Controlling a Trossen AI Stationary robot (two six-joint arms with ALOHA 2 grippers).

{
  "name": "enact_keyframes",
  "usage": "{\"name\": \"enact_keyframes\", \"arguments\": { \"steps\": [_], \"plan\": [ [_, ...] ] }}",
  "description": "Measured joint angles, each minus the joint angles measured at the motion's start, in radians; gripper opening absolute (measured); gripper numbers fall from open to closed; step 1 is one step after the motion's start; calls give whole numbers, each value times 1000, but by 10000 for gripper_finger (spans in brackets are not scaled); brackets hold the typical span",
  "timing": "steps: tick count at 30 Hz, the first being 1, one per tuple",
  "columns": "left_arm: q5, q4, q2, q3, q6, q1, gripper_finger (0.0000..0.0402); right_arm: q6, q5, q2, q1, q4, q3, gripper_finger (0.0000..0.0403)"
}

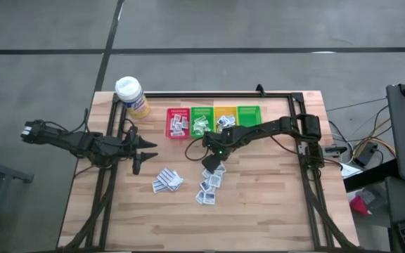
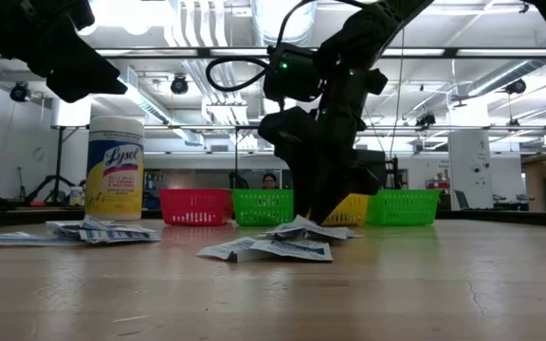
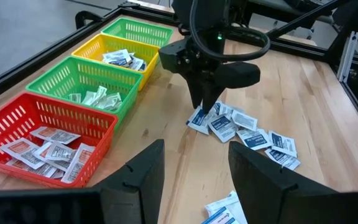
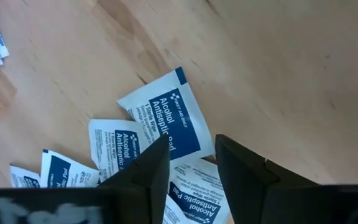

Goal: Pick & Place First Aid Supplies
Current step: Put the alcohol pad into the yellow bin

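Note:
Several white first aid sachets with blue print lie in a loose pile [image 1: 209, 184] on the wooden table, and a second small pile [image 1: 167, 180] lies to its left. My right gripper [image 4: 191, 149] points steeply down onto the far end of the first pile [image 3: 247, 134]. Its fingers are open and stand on either side of one edge of an alcohol pad sachet [image 4: 166, 115], which lies flat on other sachets. My left gripper [image 3: 194, 174] hangs open above the table's left part [image 1: 145, 153], with nothing between its fingers. My right gripper comes at the alcohol pad sachet's near edge [image 4: 188, 146] from above, slanting down, one finger [image 4: 157, 158] on each side of it. The sachet lies flat on the pile. I cannot tell whether the fingertips touch it.
A row of bins stands at the table's far edge: red [image 1: 178, 111], green [image 1: 201, 110], yellow [image 1: 225, 109] and green [image 1: 249, 109]; the first three hold sachets. A white-capped yellow bottle [image 1: 131, 95] stands at the far left. Bare wood lies near and to the right.

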Motion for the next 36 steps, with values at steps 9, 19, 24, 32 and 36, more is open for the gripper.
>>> {"name": "enact_keyframes", "arguments": {
  "steps": [9, 19, 24, 32, 36],
  "plan": [
    [-3, 0, 0, 0, 6, 0, 172, -3, -12, 0, 0, 0, -2, 85],
    [-3, 0, 0, 0, 7, 0, 172, -4, -10, 0, 0, 41, -5, 46],
    [-4, 0, 0, 0, 7, 0, 172, -12, 11, 0, 0, 46, -9, 27],
    [-3, 0, 0, 0, 8, 0, 172, -45, 15, 0, 0, 45, -10, 8],
    [-4, 0, 0, 0, 9, 0, 172, -55, 15, 0, -2, 44, -10, 8]
  ]
}}
